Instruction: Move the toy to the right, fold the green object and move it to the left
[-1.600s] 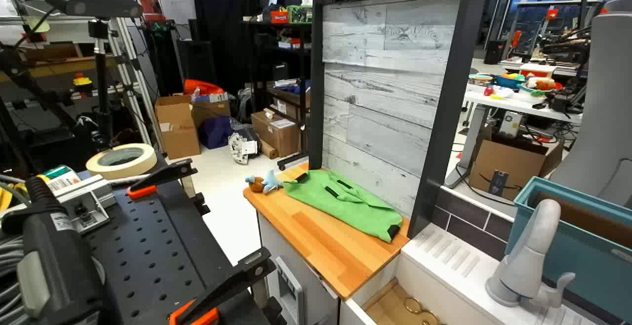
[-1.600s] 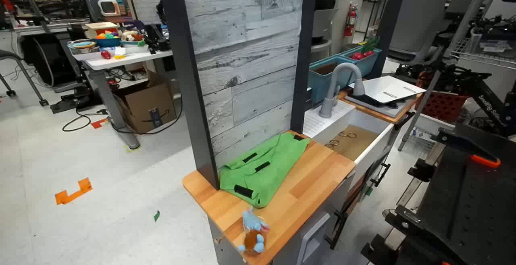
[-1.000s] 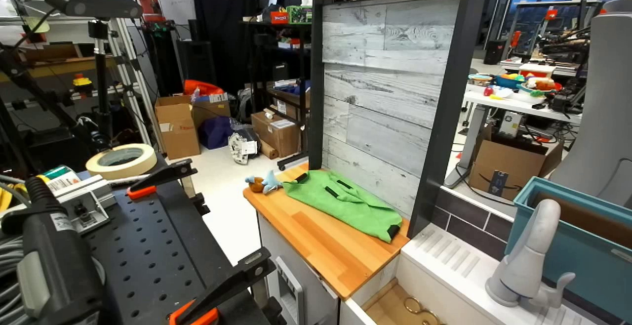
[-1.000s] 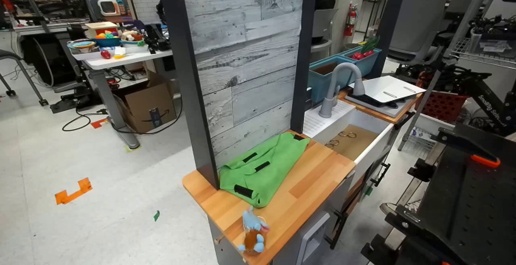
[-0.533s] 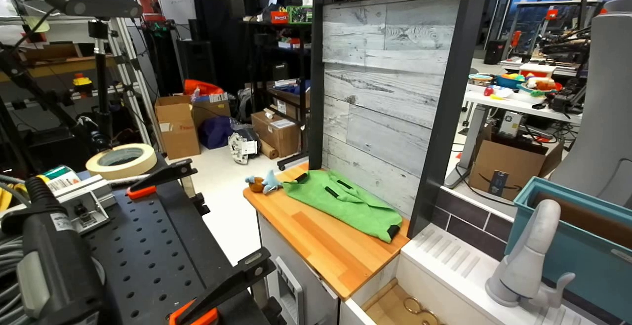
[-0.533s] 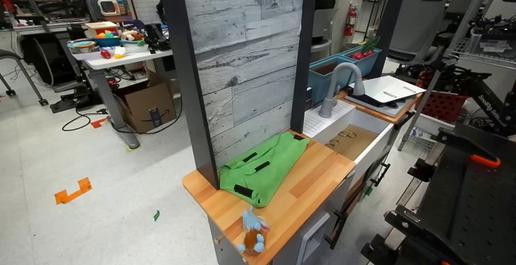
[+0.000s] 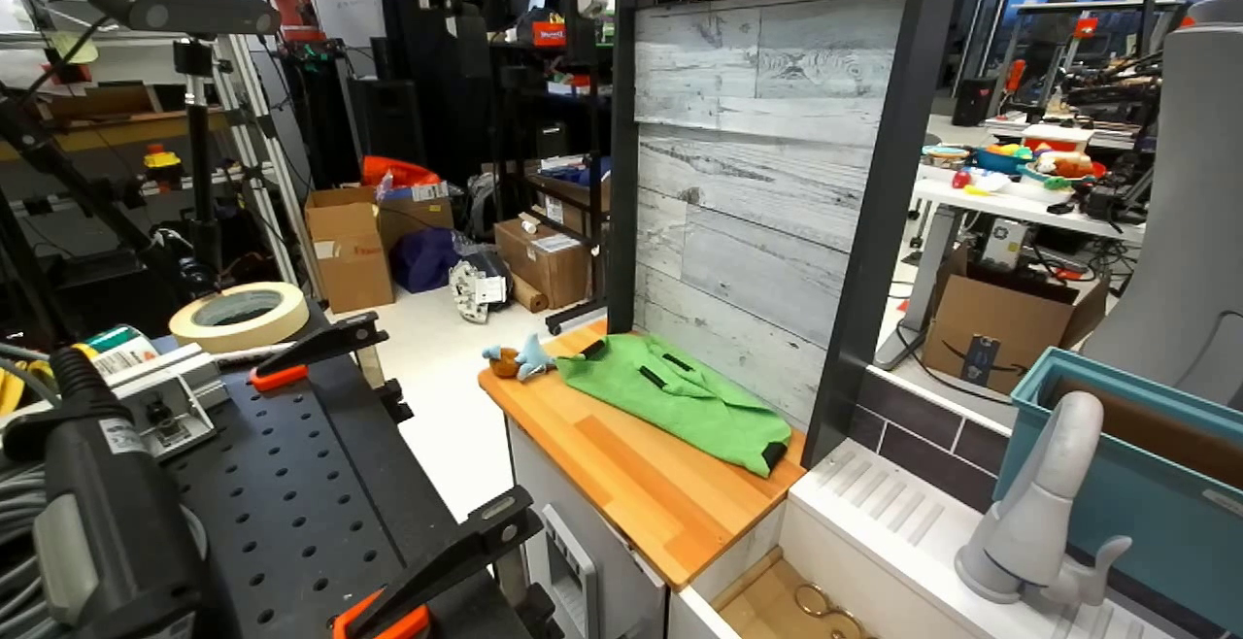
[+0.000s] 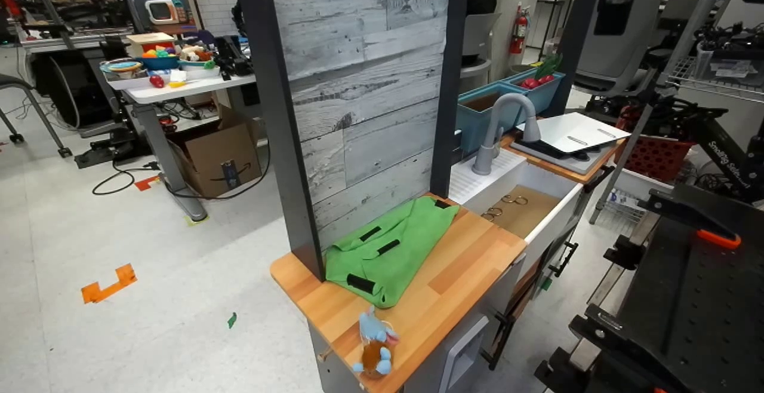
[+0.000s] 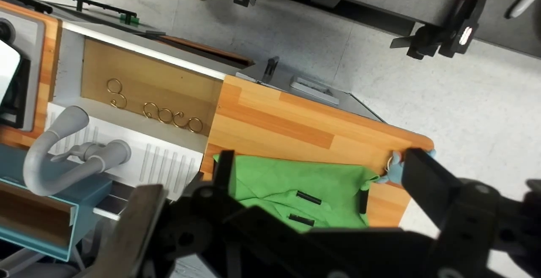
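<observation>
The green cloth lies flat on the wooden counter, against the grey plank panel, with black strips on it. It also shows in an exterior view and in the wrist view. The small toy, light blue and brown, lies at the counter's end beside the cloth in both exterior views. In the wrist view the toy is partly hidden behind a finger. My gripper is open and empty, high above the counter. It also shows at the top of an exterior view.
The wooden counter borders a white sink with a grey faucet and metal rings inside. The grey plank panel stands behind the cloth. A teal planter is behind the sink. A black perforated table with clamps stands opposite.
My gripper has come into view from the top edge in both exterior views and has moved lower. The toy and the green cloth have not moved.
</observation>
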